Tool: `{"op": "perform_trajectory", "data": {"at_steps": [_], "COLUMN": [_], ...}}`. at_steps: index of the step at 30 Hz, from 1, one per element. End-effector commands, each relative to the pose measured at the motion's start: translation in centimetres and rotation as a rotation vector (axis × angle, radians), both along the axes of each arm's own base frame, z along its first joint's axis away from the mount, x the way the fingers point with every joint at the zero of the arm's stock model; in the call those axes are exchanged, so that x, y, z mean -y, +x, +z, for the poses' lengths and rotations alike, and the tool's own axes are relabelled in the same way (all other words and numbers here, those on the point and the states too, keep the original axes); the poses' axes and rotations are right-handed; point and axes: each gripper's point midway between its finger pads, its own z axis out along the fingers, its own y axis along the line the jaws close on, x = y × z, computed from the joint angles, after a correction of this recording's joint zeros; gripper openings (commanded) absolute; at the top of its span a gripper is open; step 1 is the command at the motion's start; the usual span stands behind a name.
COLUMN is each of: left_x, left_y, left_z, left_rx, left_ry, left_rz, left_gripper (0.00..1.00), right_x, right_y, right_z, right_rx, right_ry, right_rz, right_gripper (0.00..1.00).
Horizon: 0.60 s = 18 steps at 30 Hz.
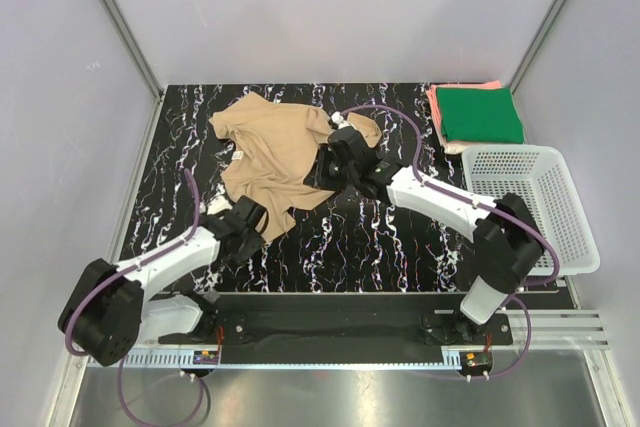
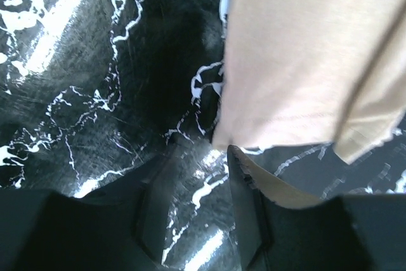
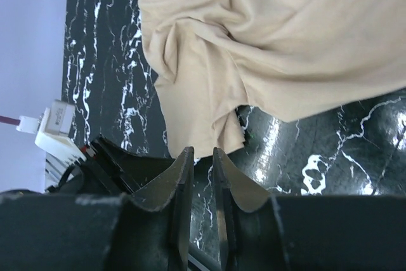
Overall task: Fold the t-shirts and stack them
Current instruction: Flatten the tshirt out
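Lower frame: left gripper point(image 2: 198, 157), jaws spread, at the tan t-shirt point(image 2: 298, 61) hem. Right gripper point(image 3: 202, 152), jaws narrowly parted and empty, just below its edge.

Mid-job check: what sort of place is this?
Probably a lab test cell: plain white walls with metal frame posts, a black marbled table, and a white basket beside folded shirts.

Top view: coral-pink t-shirt point(image 1: 434, 112) mostly hidden beneath dark green t-shirt point(image 1: 482, 114); right arm point(image 1: 440, 197) covers part of tan t-shirt point(image 1: 275, 147). Left wrist view: tan t-shirt blurred, cut off at top and right edges.
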Motion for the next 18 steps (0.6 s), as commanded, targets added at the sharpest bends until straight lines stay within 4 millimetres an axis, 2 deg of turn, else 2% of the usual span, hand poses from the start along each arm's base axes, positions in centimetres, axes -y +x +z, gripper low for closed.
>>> {"op": "perform_trajectory", "data": {"at_steps": [1, 8, 10, 12, 13, 15, 17, 18], "left_x": [0.9, -0.1, -0.1, -0.1, 0.2, 0.4, -0.2, -0.7], "left_y": [2.0, 2.4, 2.9, 3.7, 4.3, 4.9, 5.8, 6.1], "left_z": [0.6, -0.2, -0.3, 0.1, 0.5, 1.4, 3.4, 5.2], "left_rx": [0.051, 0.045, 0.052, 0.064, 0.073, 0.093, 0.128, 0.172], "left_ry": [-0.013, 0.063, 0.081, 0.107, 0.113, 0.12, 0.171, 0.189], "left_rz": [0.015, 0.024, 0.018, 0.0, -0.019, -0.046, -0.074, -0.075], "left_gripper": [0.42, 0.37, 0.3, 0.14, 0.01, 0.0, 0.0, 0.0], "right_x": [0.7, 2.4, 3.7, 4.8, 5.8, 7.1, 9.5, 10.4], "right_y": [0.4, 0.8, 1.5, 1.8, 2.4, 3.0, 4.2, 4.7], "right_z": [4.5, 3.0, 2.3, 1.8, 1.9, 1.7, 1.2, 0.9], "right_rx": [0.107, 0.112, 0.093, 0.074, 0.076, 0.081, 0.069, 0.056], "right_ry": [0.062, 0.015, 0.006, 0.004, 0.004, -0.016, -0.055, -0.07], "right_rz": [-0.026, -0.076, -0.114, -0.141, -0.167, -0.202, -0.273, -0.304], "right_gripper": [0.25, 0.28, 0.3, 0.31, 0.32, 0.33, 0.37, 0.38]}}
